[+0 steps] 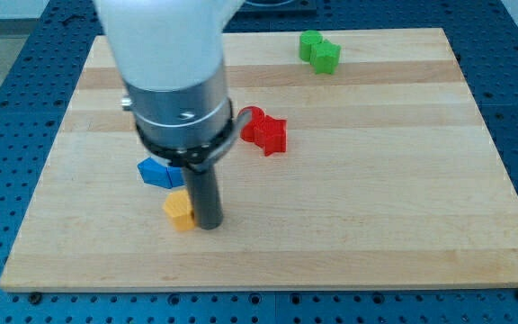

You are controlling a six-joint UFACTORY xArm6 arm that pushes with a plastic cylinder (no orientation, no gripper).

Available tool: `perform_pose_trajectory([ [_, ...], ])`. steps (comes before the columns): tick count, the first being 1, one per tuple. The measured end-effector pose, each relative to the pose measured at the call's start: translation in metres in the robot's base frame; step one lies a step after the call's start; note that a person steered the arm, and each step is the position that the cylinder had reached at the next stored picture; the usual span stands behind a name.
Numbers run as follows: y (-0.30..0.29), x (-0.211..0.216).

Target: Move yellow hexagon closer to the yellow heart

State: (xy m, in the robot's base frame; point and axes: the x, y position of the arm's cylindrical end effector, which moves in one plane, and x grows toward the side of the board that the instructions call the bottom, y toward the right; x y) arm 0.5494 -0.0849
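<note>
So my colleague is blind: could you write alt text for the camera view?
My tip touches the right side of a small yellow block on a wooden board. Blue block, red star-like block and green blocks lie beyond.

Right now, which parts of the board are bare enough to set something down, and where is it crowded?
Bare: the view's right half below the green blocks, and the bottom strip. Crowded: centre-left, where my tip touches the yellow block, with the blue block and red blocks close by.

Tip (209, 225) lower centre-left, touching hexagon block (179, 211) on its left; cube-like block (158, 172) just above; star (266, 134) centre; paired blocks (319, 50) top right.
</note>
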Motion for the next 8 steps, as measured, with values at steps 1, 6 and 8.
perform_pose_trajectory([
  [1,-0.033,0.000],
  [6,-0.118,-0.028],
  [8,-0.104,-0.019],
])
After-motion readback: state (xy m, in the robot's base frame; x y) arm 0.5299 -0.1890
